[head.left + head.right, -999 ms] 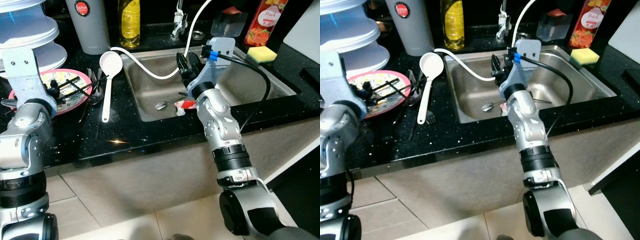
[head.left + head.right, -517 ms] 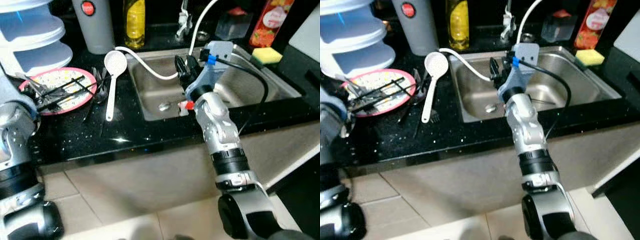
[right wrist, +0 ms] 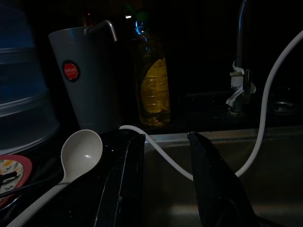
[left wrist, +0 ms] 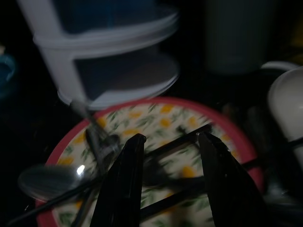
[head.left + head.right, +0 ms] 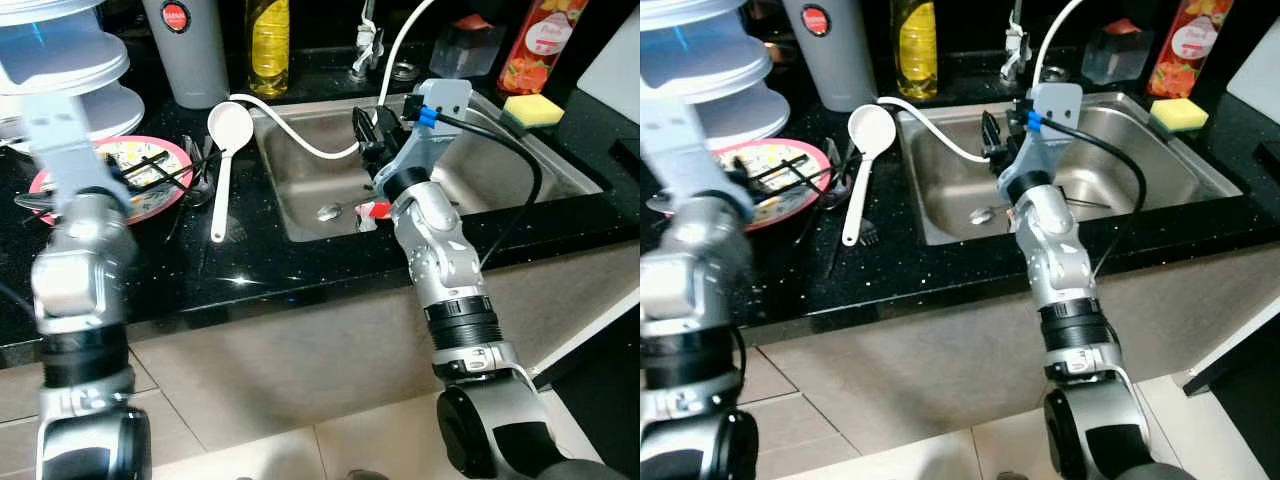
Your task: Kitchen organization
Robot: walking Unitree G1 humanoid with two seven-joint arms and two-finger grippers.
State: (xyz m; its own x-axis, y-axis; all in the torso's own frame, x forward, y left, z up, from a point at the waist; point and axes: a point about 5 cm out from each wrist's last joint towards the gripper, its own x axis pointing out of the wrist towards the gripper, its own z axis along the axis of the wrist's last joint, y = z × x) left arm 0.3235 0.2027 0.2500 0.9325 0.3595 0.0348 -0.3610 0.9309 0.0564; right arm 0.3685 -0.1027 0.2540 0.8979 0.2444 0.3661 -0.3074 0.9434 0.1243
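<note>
A red-rimmed floral plate [image 5: 176,168] lies on the black counter at the left, with black chopsticks [image 4: 189,136] and a metal spoon [image 4: 47,179] across it. My left gripper [image 4: 171,137] hovers open just above the plate, one chopstick crossing the gap between its fingers, nothing held. A white ladle [image 5: 225,125] lies between plate and sink. In the steel sink [image 5: 500,170] rest a spoon [image 5: 325,211] and a small red-and-white item [image 5: 372,210]. My right gripper [image 5: 368,125] hangs open over the sink's left half, empty.
A white hose [image 5: 300,145] runs from the tap across the sink's rim. At the back stand a grey jug [image 5: 190,50], an oil bottle [image 5: 265,40], a red bottle [image 5: 530,40] and a yellow sponge [image 5: 530,108]. White stacked containers [image 5: 60,70] sit behind the plate.
The view swayed. My left arm, low at the left edge half a second ago, is raised over the plate again. The right arm has stayed over the sink.
</note>
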